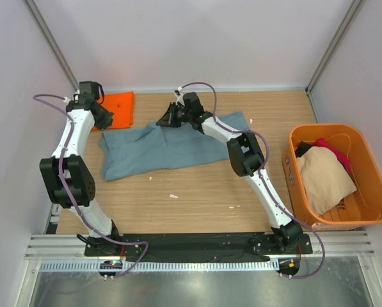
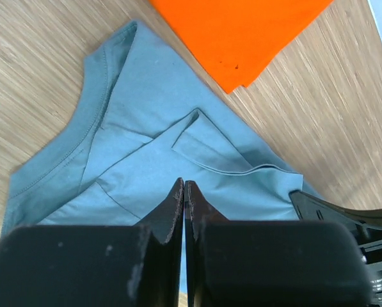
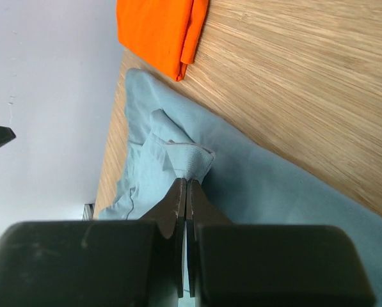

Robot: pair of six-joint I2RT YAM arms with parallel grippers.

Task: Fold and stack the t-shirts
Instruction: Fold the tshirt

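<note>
Nearest you on the right, the rigid orange plastic tub (image 1: 325, 128) is sitting at the edge of the wooden tabletop (image 1: 197, 192). It is holding a crumpled beige t-shirt (image 1: 322, 176), with a red t-shirt (image 1: 334, 153) and a dark t-shirt (image 1: 304, 148) tucked behind it, probably waiting their turn.

Across the middle, the large dusty grey-blue t-shirt (image 1: 159, 150) is lying spread but rumpled, so it looks like the one you are working on. At its far edge your right gripper (image 3: 185, 185) is clenching a small raised pinch of that cloth, likely to draw the edge flat or over. Your left gripper (image 2: 183, 188) is hovering over the collar end, pressed together with no cloth showing between its tips.

Farthest back, the bright orange t-shirt (image 1: 119, 107) is lying folded flat near the left corner, seemingly starting the stack.
</note>
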